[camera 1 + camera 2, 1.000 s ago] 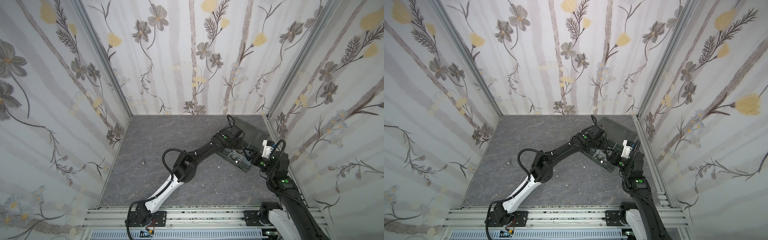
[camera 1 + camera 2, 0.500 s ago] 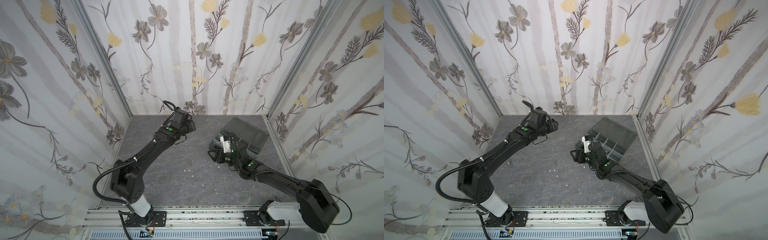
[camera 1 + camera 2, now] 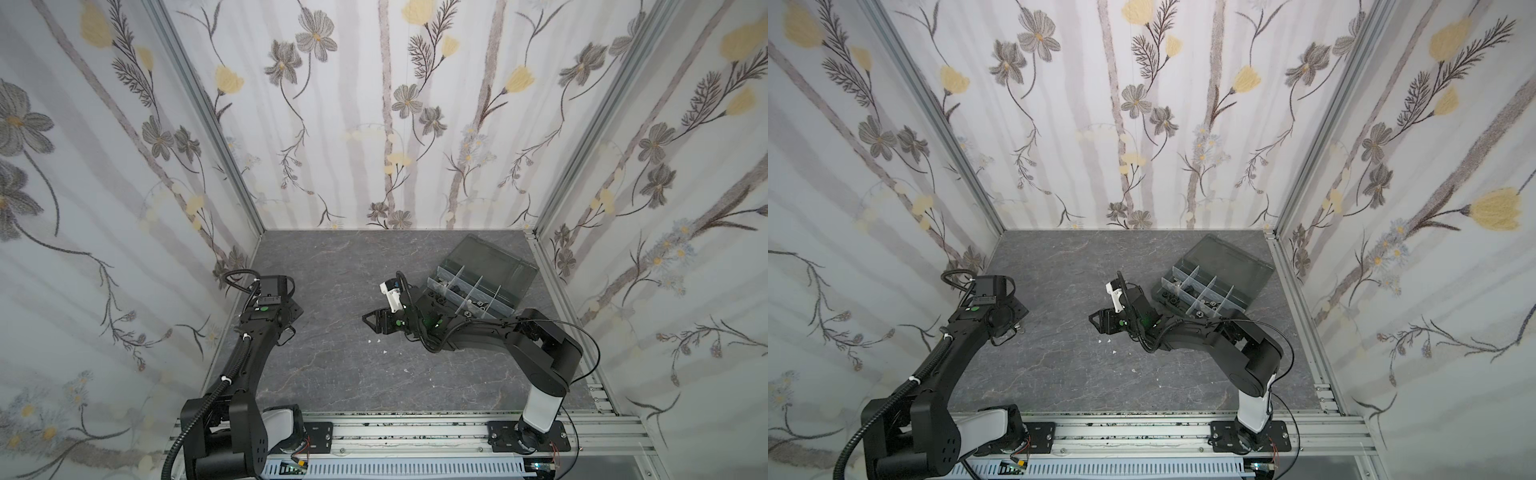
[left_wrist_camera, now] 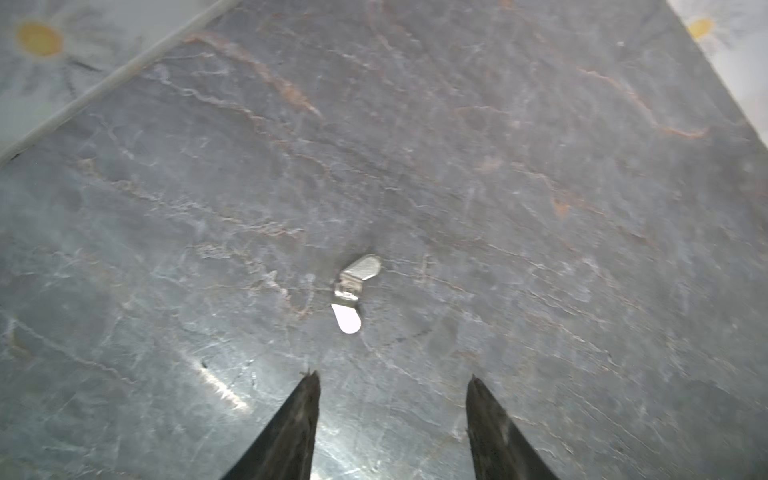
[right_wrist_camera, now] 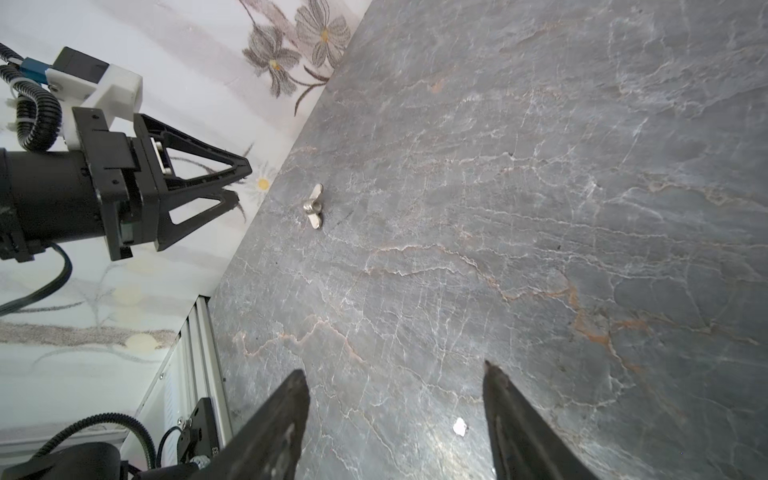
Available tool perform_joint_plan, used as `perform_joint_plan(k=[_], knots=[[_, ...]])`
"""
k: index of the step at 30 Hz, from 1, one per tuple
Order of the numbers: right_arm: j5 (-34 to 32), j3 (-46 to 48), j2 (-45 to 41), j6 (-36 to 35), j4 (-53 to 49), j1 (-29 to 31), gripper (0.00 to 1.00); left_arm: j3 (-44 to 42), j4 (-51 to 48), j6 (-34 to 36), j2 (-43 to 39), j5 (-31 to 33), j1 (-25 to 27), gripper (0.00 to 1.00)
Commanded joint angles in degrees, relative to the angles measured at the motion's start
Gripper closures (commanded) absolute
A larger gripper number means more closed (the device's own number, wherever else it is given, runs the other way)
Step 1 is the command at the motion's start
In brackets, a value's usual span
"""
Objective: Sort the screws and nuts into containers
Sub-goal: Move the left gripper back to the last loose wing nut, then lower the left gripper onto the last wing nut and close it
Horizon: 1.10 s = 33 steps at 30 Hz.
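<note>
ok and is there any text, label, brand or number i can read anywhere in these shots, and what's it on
No text can be read in any view.
Smoky organizer box lid: no label shows.
Silver wing nut: no marking shows.
Black mount by the rail: a faint pale mark, too small and blurred to read.
Floral wallpaper: flowers only, no words.

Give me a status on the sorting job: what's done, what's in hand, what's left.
Done: several small pieces already lie in the compartments of the open organizer box. In hand: nothing; the left gripper and right gripper are both open and empty, the left one pointed at a silver wing nut on the table. Left: that nut has yet to go in the box.
</note>
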<state>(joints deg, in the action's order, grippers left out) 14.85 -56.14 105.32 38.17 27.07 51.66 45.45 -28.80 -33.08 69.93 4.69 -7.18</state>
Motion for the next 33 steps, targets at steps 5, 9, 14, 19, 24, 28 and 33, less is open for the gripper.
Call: perform_joint_plan(k=[5,9,14,19,24,28,33], knots=[[2.3,0.6,-0.1,1.4,4.8,0.2,0.32,1.3,3.1,7.7,8.4,-3.3,-3.9,0.41],[2.3,0.9,-0.3,1.4,4.8,0.2,0.33,1.9,5.6,9.4,13.9,-4.2,-3.9,0.43],[2.5,1.6,-0.9,1.4,5.3,-0.2,0.32,4.2,5.2,11.6,20.0,-2.4,-4.0,0.49],[2.9,2.1,-0.9,1.8,5.9,-0.9,0.33,5.4,4.9,11.9,22.0,0.0,-4.0,0.51],[3.3,2.5,-1.0,2.1,6.4,-1.1,0.33,7.4,4.3,12.1,25.2,1.4,-4.0,0.54],[3.4,2.7,-1.1,2.2,6.5,-1.4,0.33,8.4,4.5,12.3,27.2,1.9,-4.0,0.56],[3.3,3.1,-1.6,2.2,6.6,-1.6,0.33,9.3,4.1,12.6,28.7,2.3,-4.0,0.67]])
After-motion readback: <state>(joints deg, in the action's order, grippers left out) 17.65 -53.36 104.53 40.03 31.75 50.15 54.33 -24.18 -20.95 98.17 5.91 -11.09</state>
